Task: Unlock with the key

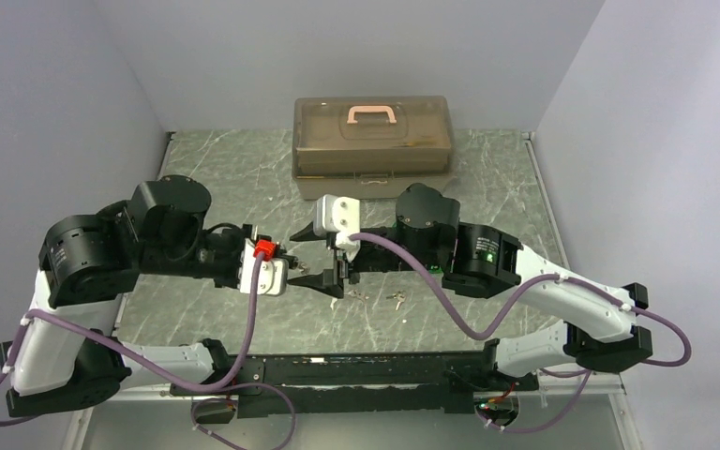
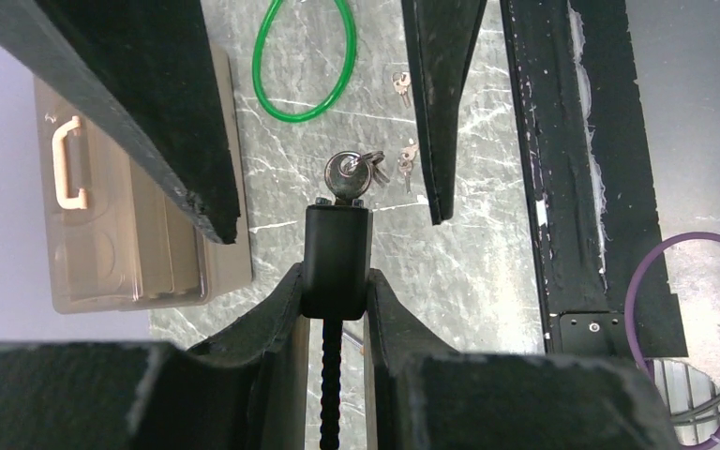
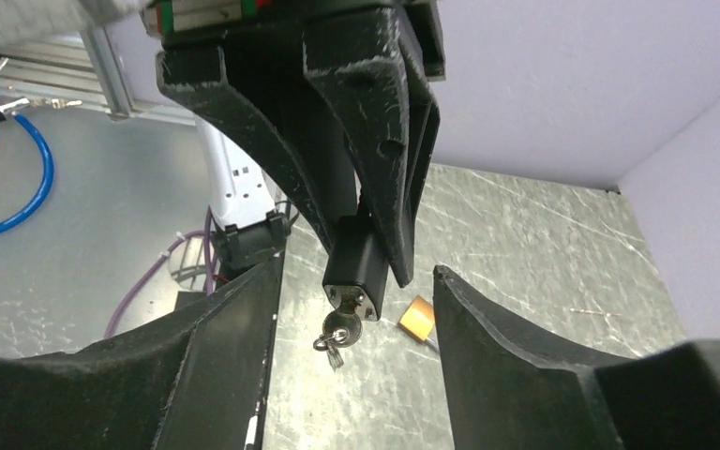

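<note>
A black lock body with a ribbed black cable below it sits clamped between my left gripper's fingers. A silver key on a small ring is in its keyhole. In the right wrist view the lock hangs from the left gripper with the key pointing down. My right gripper stands open, its two fingers on either side of the key and touching nothing. From above, both grippers meet at the table's middle.
A brown toolbox with a pink handle stands at the back. Loose keys lie on the marble top near the grippers. A brass padlock lies beyond the lock. A green cable loop rests on the table.
</note>
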Robot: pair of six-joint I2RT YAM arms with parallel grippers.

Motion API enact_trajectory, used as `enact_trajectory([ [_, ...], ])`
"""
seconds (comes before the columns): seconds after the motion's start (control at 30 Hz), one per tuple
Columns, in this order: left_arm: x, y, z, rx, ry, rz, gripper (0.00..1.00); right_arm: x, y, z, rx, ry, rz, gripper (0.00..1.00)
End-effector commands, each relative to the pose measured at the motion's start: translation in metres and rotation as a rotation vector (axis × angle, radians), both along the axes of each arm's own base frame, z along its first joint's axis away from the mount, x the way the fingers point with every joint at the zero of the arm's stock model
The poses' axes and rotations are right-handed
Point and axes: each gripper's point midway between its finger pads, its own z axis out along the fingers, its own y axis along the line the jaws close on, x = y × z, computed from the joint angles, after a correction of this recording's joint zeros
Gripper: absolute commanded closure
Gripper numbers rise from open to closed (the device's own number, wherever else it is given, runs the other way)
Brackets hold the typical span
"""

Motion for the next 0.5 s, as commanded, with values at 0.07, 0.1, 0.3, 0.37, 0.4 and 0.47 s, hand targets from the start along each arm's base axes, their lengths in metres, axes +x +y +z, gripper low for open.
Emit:
enact_trajectory([
  [0.07,-0.004,-0.004,0.024,-0.096,0.006,0.001,1.00,0.004,0.001,0.012,0.005,-0.068,-0.034,0.44],
  [0.1,-0.003,-0.004,0.025,-0.098,0.007,0.002,1.00,0.005,0.002,0.012,0.000,-0.068,-0.035,0.45],
  [0.3,-0.008,-0.008,0.023,-0.095,0.036,-0.026,1.00,0.003,0.009,0.012,0.013,-0.065,-0.026,0.55],
  [0.37,-0.011,-0.009,0.020,-0.088,0.050,-0.041,1.00,0.005,0.011,0.012,0.021,-0.063,-0.035,0.59],
  [0.4,-0.012,-0.009,0.018,-0.080,0.061,-0.046,1.00,0.005,0.012,0.013,0.030,-0.065,-0.037,0.62],
  [0.47,-0.014,-0.010,0.014,-0.070,0.072,-0.058,1.00,0.006,0.013,0.014,0.045,-0.065,-0.045,0.73],
])
